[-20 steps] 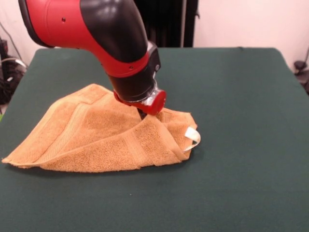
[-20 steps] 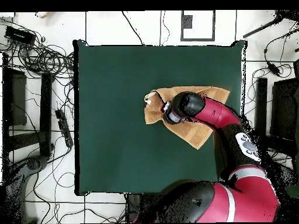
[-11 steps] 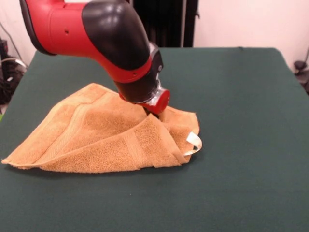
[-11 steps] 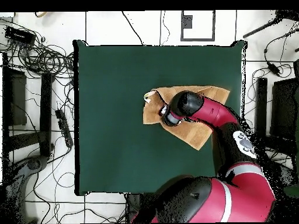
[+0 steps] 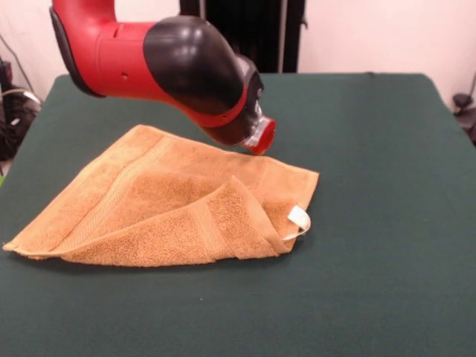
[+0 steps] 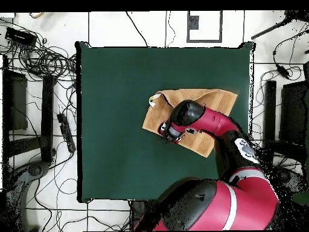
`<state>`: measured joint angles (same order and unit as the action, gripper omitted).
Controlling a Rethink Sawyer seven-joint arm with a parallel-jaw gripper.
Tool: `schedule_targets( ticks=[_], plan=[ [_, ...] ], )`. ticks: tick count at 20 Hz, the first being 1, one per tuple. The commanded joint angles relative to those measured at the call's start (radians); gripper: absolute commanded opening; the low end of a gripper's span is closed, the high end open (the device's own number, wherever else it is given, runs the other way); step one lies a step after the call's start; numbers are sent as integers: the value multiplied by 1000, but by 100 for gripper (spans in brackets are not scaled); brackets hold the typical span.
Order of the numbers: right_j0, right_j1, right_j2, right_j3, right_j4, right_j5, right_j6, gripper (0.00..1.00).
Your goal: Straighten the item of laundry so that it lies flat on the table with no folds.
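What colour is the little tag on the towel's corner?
White. The tag sits at the golden-orange towel's folded corner, clearest in the front view.

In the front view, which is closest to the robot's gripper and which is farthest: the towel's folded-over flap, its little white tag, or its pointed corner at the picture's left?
From the gripper, nearest first:
1. The folded-over flap, below it on the towel.
2. The white tag, down to the picture's right; close to the flap's distance, so these two are hard to rank.
3. The pointed corner, far off at the picture's left.
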<state>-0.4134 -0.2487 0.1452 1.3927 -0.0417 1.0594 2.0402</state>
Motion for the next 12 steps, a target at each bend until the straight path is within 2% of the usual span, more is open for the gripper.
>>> schedule_targets(
  ticks=[1,8,12],
  plan=[
    [44,-5,65,104,5,91,14,0],
    [74,-21,19,52,-42,108,30,0],
    [111,-103,-7,13,-109,157,-29,0]
  ],
)
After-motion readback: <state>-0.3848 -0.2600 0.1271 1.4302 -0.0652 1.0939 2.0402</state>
